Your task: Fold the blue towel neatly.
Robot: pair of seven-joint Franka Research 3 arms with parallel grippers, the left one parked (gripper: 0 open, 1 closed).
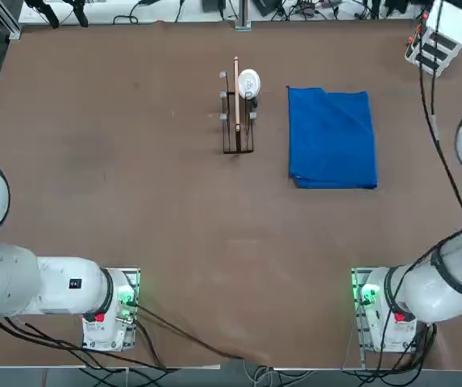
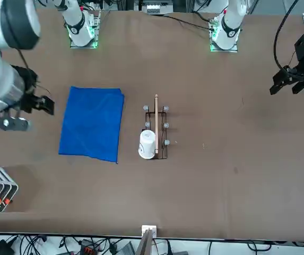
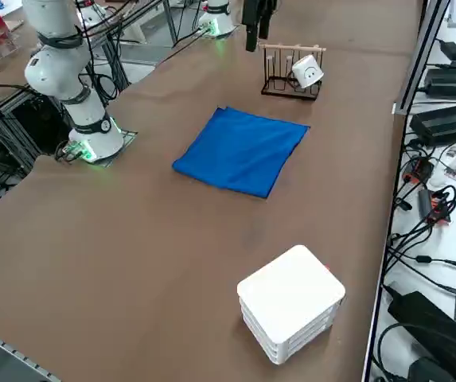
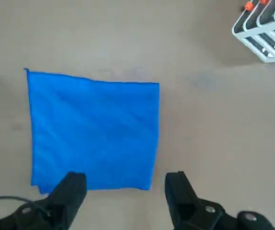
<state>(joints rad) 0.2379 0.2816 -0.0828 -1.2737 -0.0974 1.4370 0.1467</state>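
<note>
The blue towel (image 1: 331,137) lies flat on the brown table as a neat rectangle, to the right of the wooden rack; it also shows in the front view (image 2: 92,123), the right side view (image 3: 242,150) and the right wrist view (image 4: 94,129). My right gripper (image 2: 41,104) hangs well above the table, just off the towel's right-hand edge. In the right wrist view the gripper (image 4: 125,191) is open with nothing between its two black fingers (image 4: 70,191), and one edge of the towel lies below them. It touches nothing.
A small wooden rack (image 1: 237,121) with a white cup (image 1: 248,82) on it stands just left of the towel. A white stacked box (image 1: 440,36) sits at the far right corner, also seen in the right side view (image 3: 291,302). Cables run along the table's edges.
</note>
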